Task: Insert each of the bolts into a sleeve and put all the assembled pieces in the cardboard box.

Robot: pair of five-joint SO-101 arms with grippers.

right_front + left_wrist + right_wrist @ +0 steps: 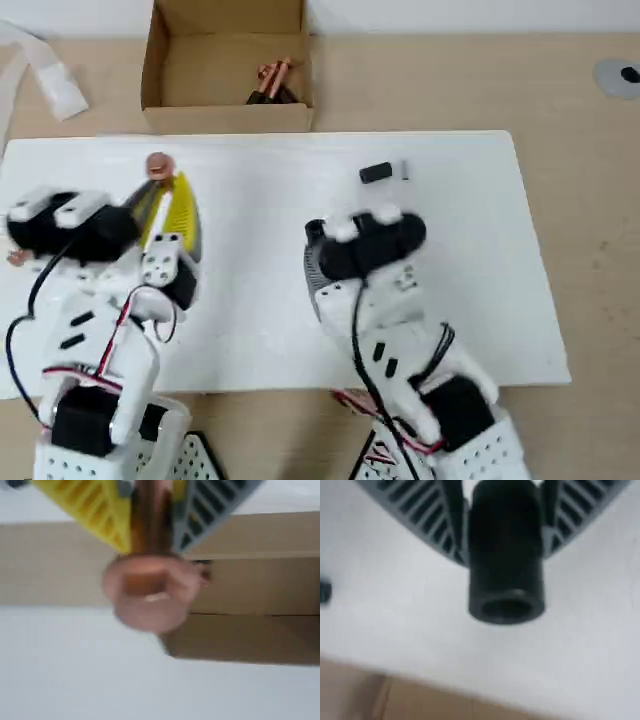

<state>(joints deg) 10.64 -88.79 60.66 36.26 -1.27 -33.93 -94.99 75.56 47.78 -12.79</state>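
Note:
My left gripper, with one yellow and one grey finger, is shut on a copper bolt whose flanged head points toward the cardboard box. In the high view that bolt hangs just short of the box, which holds assembled bolt-and-sleeve pieces. My right gripper is shut on a black sleeve, open end outward, above the white mat. A spare black sleeve lies on the mat beyond the right arm. Another copper bolt lies at the mat's left edge.
The white mat covers the middle of the wooden table. White paper scraps lie at the back left and a grey disc at the back right. Open mat stretches between the two arms.

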